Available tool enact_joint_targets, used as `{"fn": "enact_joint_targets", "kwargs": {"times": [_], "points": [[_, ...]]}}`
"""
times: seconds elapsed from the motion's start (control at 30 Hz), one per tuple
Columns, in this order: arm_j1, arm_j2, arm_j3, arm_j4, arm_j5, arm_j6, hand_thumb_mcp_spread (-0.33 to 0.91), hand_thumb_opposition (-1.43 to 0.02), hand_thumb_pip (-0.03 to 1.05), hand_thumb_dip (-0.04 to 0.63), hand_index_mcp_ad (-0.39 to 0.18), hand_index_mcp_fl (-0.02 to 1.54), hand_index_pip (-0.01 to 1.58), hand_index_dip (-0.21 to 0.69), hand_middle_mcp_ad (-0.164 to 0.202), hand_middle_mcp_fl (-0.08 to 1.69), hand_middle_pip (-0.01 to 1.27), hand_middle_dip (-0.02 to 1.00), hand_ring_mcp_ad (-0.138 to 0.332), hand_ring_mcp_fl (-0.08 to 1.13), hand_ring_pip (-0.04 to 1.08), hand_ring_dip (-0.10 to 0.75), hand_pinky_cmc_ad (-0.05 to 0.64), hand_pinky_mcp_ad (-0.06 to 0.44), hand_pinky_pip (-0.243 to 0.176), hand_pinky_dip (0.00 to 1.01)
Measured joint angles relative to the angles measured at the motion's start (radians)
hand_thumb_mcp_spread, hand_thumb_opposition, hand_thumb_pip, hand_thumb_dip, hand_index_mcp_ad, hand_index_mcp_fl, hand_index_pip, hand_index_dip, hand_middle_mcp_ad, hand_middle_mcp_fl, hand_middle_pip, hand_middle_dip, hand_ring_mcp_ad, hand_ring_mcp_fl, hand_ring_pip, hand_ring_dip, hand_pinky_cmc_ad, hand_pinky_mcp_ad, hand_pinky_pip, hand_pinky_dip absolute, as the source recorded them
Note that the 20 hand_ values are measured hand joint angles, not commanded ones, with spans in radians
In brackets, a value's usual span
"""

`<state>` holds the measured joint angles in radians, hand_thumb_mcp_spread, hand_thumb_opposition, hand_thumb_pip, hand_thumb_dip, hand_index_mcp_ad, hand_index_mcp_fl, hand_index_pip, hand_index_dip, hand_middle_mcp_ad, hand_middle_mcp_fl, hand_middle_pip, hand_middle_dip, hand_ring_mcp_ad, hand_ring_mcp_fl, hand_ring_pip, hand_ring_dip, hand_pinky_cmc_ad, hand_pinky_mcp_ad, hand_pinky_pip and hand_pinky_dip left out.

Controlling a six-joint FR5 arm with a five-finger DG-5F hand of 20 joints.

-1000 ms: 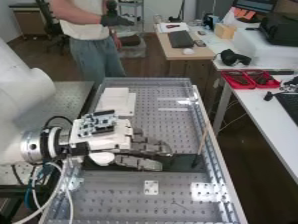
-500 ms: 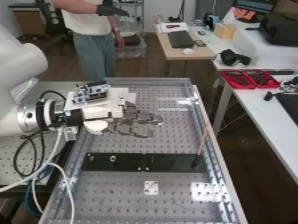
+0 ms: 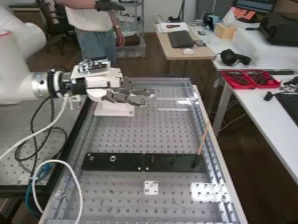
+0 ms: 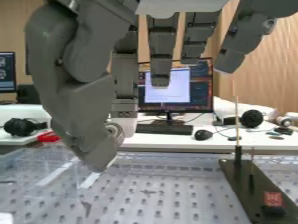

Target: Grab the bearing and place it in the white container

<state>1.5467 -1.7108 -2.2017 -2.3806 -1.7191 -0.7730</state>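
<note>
The grey worktop is perforated with rows of small holes and edged by raised metal rails. Two dark plates lie end to end across it. Just beside them, towards its near end, sits a small white square plate with holes. Near its far end, a white container rests on the side nearer the robot arm.
</note>
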Motion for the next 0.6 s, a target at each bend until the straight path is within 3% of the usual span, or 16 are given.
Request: {"fn": "enact_joint_targets", "kwargs": {"times": [0.6], "points": [[0.362,0.099,-0.149,0.05,0.36,0.025,0.46,-0.99,0.5,0.297,-0.094,0.48,1.31,0.11,0.065,0.28,0.13,0.19,0.096,0.03,0.12,0.035,0.328,0.232,0.003,0.17]]}}
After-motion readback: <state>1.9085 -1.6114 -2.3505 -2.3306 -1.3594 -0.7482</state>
